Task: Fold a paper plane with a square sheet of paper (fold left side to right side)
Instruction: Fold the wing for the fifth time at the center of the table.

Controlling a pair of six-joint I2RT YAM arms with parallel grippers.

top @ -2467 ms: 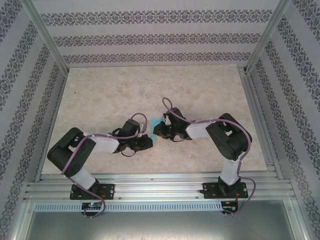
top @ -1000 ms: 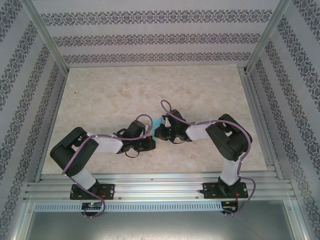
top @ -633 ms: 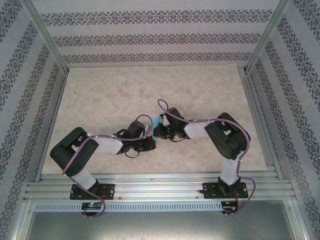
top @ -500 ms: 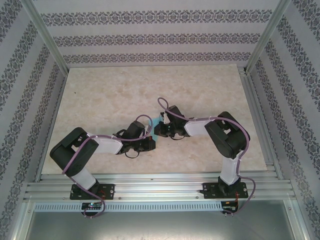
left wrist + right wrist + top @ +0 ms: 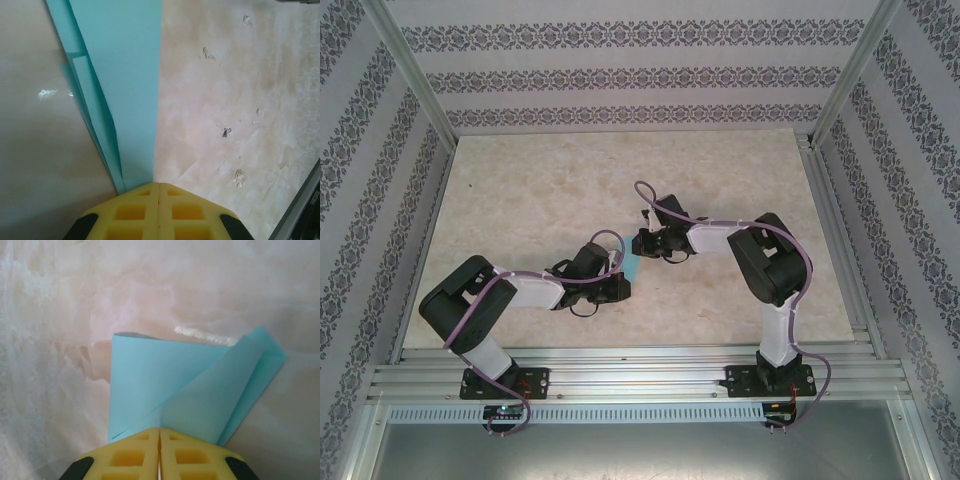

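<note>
Light-blue folded paper (image 5: 165,385) is mostly hidden in the top view: only a small sliver (image 5: 632,266) shows between the two end effectors, with the rest under the arms. In the right wrist view its near edge is cut off under the yellow fingertips (image 5: 125,457).

Right end effector (image 5: 160,431): fingers nearly together with a thin gap at the seam. Cannot tell whether it pinches the paper or just presses on it. Straight ahead of it the paper lies on the table (image 5: 75,300). It has a flat panel on the left and a flap on the right that is lifted and creased diagonally, ending in a doubled corner. The crease runs back to the finger seam.

Left end effector (image 5: 159,186): fingers together. The paper (image 5: 127,75) comes out right at the tips and looks pinched there. It runs ahead as a long narrow strip and is cut off by the top of the frame. Its right edge is straight, and thin stacked layers show along the left edge. The area left of the strip is blurred beige and hard to make out.

Bare marbled table is to the right of the left end effector, with a metal rail (image 5: 305,200) at the far lower right corner. In the top view there is wide open table (image 5: 540,190) beyond both end effectors, and the patterned walls (image 5: 620,75) are well apart from them.
</note>
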